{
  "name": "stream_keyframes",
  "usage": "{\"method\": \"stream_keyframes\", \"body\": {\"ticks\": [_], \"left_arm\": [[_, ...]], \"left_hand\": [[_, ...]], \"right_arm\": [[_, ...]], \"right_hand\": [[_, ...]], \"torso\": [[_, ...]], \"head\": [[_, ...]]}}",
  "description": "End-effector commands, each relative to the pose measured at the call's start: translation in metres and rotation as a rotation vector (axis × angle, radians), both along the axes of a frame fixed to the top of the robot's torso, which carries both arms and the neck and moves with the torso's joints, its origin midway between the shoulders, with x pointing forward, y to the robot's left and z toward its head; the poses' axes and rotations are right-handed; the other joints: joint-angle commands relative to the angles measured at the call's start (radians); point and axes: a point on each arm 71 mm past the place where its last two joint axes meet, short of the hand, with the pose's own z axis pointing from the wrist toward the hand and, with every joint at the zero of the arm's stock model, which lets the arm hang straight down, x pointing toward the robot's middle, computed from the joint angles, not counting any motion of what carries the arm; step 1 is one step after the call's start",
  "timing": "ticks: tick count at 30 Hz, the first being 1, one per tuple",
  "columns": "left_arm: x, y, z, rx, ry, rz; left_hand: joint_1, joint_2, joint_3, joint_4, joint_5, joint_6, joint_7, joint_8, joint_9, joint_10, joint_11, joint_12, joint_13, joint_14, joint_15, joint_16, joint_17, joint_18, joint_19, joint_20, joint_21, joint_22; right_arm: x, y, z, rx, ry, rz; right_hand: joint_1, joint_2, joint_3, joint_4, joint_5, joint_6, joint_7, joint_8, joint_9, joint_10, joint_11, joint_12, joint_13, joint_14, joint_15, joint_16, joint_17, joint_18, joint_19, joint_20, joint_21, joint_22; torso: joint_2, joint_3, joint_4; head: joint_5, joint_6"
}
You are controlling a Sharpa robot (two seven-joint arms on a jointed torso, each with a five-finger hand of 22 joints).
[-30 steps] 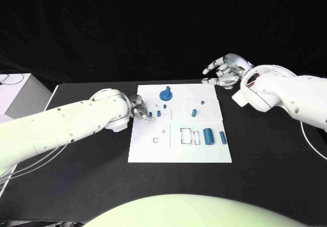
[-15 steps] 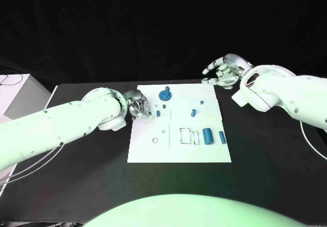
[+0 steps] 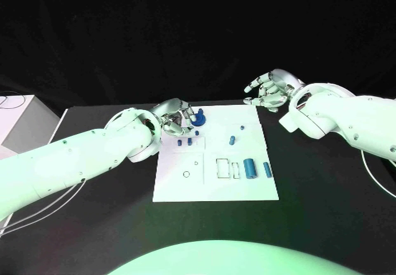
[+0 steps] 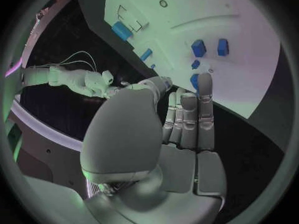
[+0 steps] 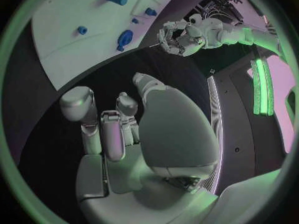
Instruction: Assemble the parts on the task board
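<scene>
Left hand: the silver left hand [image 3: 177,117] is seen over the far left part of the white rectangular task board [image 3: 183,186], fingers loosely curled, nothing held.
Right hand: the silver right hand [image 3: 268,90] is parked off the far right corner, half-curled, empty too.
Progress: looks early; a round blue disc part [image 3: 199,116] stands near the far edge, while small blue pegs [image 3: 233,139] and blue cylinders [image 3: 249,169] lie loose.
Room: plenty of bare black table [image 3: 330,200] is left around the board.

A robot lab: a black table [image 3: 99,229] against black backdrop, a white task board [image 3: 216,183] laid square on it, a white cabinet [image 3: 20,117] with cables beside the table's left edge.
</scene>
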Motion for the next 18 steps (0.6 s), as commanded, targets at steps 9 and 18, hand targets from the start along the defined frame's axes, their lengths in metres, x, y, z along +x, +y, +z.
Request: {"method": "stream_keyframes", "body": {"ticks": [9,18], "left_arm": [[0.016,-0.019,-0.022,0.165,-0.069,-0.093],[0.024,-0.026,-0.035,0.261,-0.041,-0.103]], "left_hand": [[-0.038,-0.021,-0.007,-0.012,-0.062,0.079,-0.022,-0.128,-0.12,0.016,0.006,-0.109,-0.111,0.029,0.011,0.055,0.008,0.012,-0.005,0.008,0.025,0.025],[-0.03,-0.021,-0.028,-0.014,-0.156,0.162,-0.031,-0.223,-0.173,0.062,0.01,-0.216,-0.193,0.096,0.013,0.12,0.04,-0.012,0.096,0.019,0.136,0.132]], "right_arm": [[0.001,0.006,0.006,0.077,-0.08,0.017],[0.001,0.009,0.007,0.085,-0.092,0.027]], "right_hand": [[-0.01,-0.048,0.138,-0.03,0.005,0.015,0.005,0.009,-0.003,-0.153,0.002,-0.467,-0.445,-0.113,0.002,-0.353,-0.357,0.073,-0.177,0.007,-0.467,-0.351],[-0.03,-0.047,0.16,-0.059,0.007,0.021,0.005,0.007,-0.006,-0.119,0.003,-0.558,-0.543,-0.088,0.0,-0.373,-0.359,0.074,-0.142,0.006,-0.506,-0.38]], "torso": [[0.0,0.0005,-0.0005],[0.002,0.0001,-0.0006]], "head": [[-0.003,0.015],[-0.005,0.014]]}}
